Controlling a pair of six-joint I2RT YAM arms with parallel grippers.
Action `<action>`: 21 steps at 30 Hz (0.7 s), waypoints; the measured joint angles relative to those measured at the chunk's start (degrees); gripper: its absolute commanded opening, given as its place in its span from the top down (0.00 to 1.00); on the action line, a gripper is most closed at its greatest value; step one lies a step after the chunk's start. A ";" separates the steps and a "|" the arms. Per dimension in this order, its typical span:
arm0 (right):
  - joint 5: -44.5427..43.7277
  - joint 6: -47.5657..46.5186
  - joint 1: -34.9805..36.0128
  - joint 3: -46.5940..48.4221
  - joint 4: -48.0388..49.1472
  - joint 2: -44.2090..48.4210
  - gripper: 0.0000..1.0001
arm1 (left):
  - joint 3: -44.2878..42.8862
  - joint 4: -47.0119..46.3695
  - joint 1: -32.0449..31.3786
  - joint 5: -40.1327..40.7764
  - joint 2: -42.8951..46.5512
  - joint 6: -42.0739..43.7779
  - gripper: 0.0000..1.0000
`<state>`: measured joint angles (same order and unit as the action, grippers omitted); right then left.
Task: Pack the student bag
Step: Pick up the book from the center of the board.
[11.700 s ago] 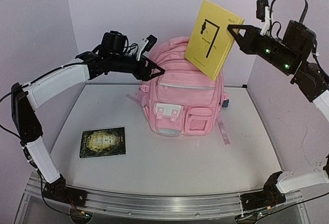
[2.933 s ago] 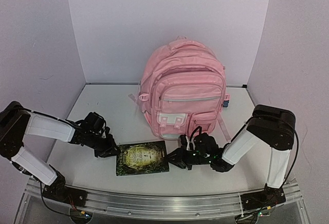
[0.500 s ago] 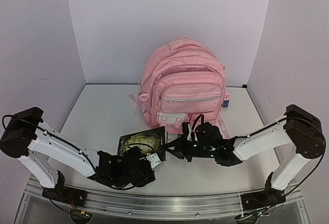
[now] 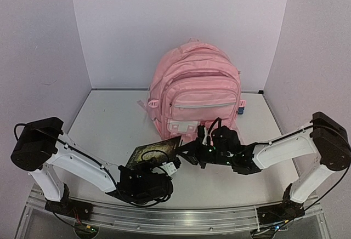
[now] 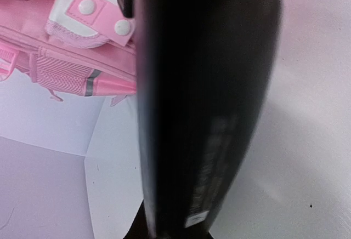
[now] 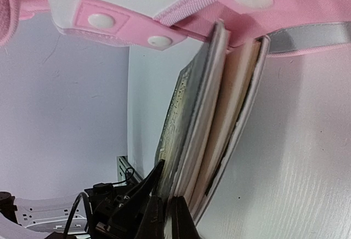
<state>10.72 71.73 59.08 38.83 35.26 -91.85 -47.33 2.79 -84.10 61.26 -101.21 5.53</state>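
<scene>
Left gripper (image 4: 160,173) sits at the near edge of the dark book (image 4: 151,152). Its wrist view has blurred cover down the middle with its own fingers hidden, so can't tell if it has a grip. Right gripper (image 4: 184,159) is pinched shut on the book's right edge, but its wrist view shows the pages gaping into two blocks, and it looks like only one block is between the fingers. Book is tipped up off the table (image 4: 104,124), far edge touching the student bag (image 4: 197,85) just under its white-flapped pocket (image 4: 180,125). Bag stands upright, centre, at the back wall. Risks: book fans open or slips on lift if the pinch holds one block only; far edge snags the flap; uneven pull from the two arms twists it; a shove topples the bag.
</scene>
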 measured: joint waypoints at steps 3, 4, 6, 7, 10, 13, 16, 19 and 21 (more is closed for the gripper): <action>-0.94 -0.96 0.08 0.04 -0.89 3.67 0.49 | -0.24 1.35 0.30 -0.32 2.07 -0.01 1.00; -1.54 -1.46 0.10 0.08 -1.58 5.18 0.45 | -0.24 1.74 0.51 -1.18 3.10 -0.30 1.00; -3.36 -2.85 0.10 0.38 -4.72 9.18 0.40 | -0.24 3.06 0.99 -3.32 5.52 -0.95 1.00; -4.50 -4.01 0.10 0.75 -7.03 11.47 0.37 | -0.24 3.89 1.10 -4.65 6.89 -1.26 1.00; -8.20 -7.42 -0.44 2.29 -13.50 18.11 0.29 | -0.24 6.40 1.16 -9.06 10.78 -2.21 1.00; -11.15 -11.62 -2.33 3.76 -19.40 24.19 0.20 | -0.33 9.29 1.67 -14.35 14.98 -3.69 1.00; -11.68 -16.58 -4.87 3.93 -23.55 29.29 0.17 | -1.90 12.00 3.92 -21.56 19.36 -6.48 1.00; -9.98 -22.57 -6.75 3.96 -25.97 32.87 0.18 | -3.71 12.83 8.02 -32.64 23.68 -11.10 1.00; -6.91 -27.09 -7.07 4.50 -27.33 34.13 0.17 | -4.17 12.83 10.79 -39.58 26.12 -14.19 1.00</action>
<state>3.81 44.63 52.01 43.33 7.93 -57.72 -51.51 15.62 -73.31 21.68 -75.09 -8.65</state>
